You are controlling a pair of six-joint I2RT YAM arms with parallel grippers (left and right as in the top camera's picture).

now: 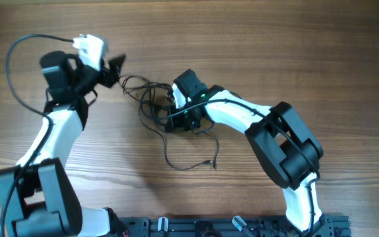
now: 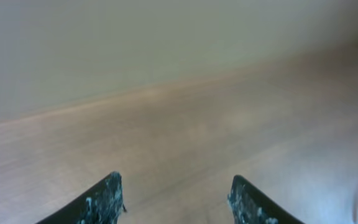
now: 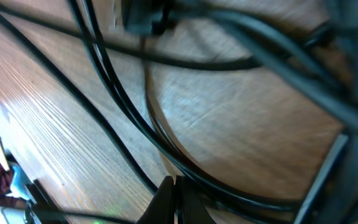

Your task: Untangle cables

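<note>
Cables [image 1: 151, 99]: thin, limp, light tangle beneath right gripper [image 3: 173, 198], just ahead of left gripper [image 2: 176, 202] | left fingers parted, empty | right fingers closed, pinch unclear | likely snags; take plug end [image 1: 214, 163].

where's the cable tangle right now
Overhead, the cables lie mid-table, bunched against the right pincer, with the left pincer just beyond their left end.

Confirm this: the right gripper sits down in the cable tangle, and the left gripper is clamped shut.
Wrong on the left gripper: it is open, its fingers apart over bare table in the left wrist view. The right gripper does sit in the cables.
</note>
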